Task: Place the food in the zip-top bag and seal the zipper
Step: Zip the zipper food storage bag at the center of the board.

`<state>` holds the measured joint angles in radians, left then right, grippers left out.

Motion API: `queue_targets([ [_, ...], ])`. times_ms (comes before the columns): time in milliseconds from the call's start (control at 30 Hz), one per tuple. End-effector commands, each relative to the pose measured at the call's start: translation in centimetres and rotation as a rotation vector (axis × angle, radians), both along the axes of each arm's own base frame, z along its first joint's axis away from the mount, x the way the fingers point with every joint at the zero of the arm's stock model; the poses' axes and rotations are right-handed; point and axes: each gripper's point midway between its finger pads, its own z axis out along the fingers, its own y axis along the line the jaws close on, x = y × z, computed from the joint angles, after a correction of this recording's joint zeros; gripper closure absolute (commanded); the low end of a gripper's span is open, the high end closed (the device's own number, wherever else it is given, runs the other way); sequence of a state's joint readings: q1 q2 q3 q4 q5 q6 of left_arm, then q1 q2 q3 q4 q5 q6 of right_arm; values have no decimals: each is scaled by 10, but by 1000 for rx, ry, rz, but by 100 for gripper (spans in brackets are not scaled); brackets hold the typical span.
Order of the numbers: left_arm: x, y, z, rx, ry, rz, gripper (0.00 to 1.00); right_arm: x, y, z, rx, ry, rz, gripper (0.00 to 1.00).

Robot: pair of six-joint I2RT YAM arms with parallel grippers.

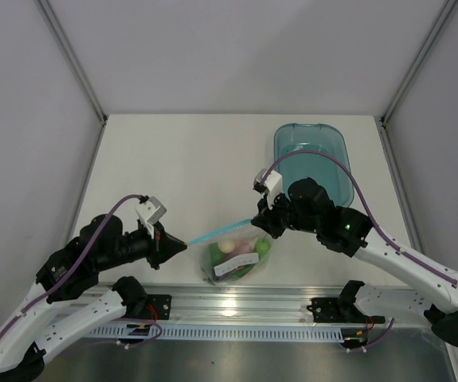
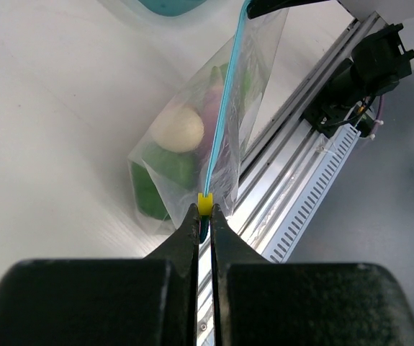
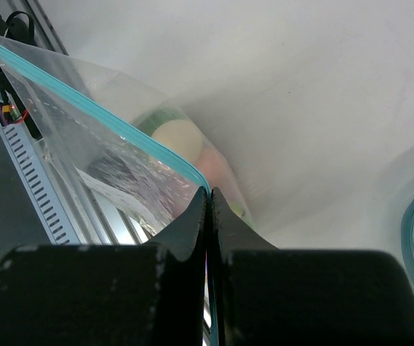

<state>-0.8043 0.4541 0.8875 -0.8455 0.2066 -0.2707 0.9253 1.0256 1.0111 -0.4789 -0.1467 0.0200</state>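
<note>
The clear zip-top bag [image 1: 235,259] hangs near the table's front edge with the toy food inside: a white-pink round piece [image 2: 178,128], green pieces [image 2: 169,167] and a purple piece. Its white label patch [image 1: 236,268] faces the camera. The light blue zipper [image 1: 217,233] stretches taut between my grippers. My left gripper [image 1: 182,247] is shut on the zipper's left end, just behind a small yellow slider [image 2: 204,203]. My right gripper [image 1: 257,222] is shut on the zipper's right end [image 3: 205,189]. The bag also shows in the right wrist view [image 3: 113,155].
A translucent blue oval tray [image 1: 312,159] stands at the back right, behind my right arm. The metal rail [image 1: 236,306] with both arm bases runs along the table's front edge, just below the bag.
</note>
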Motion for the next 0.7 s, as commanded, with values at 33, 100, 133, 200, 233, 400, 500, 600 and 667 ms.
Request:
queue_targets([
  [33,-1,8,13,-18,-23,33,99,7,-12,-4,-19,-6,-49,100],
  [100,0,8,15,-25,-28,38,99,6,-11,-4,-18,-5,-46,100],
  [133,1,7,14,-27,-25,38,98,7,-10,-4,-16,-7,-46,100],
  [200,4,7,14,-30,-25,54,93,7,-10,-4,-17,-6,-45,100],
  [233,4,7,14,-35,-26,55,94,7,-9,-4,-17,-6,-43,100],
  [400,6,7,14,-31,-30,64,97,7,-10,-4,-19,-8,-45,100],
  [500,5,9,14,-26,-30,64,99,8,-10,-5,-23,-10,-50,100],
  [600,3,11,16,-24,-29,66,100,9,-11,-5,-25,-12,-55,100],
  [667,2,13,15,-20,-27,69,99,10,-11,-4,-25,-15,-56,100],
])
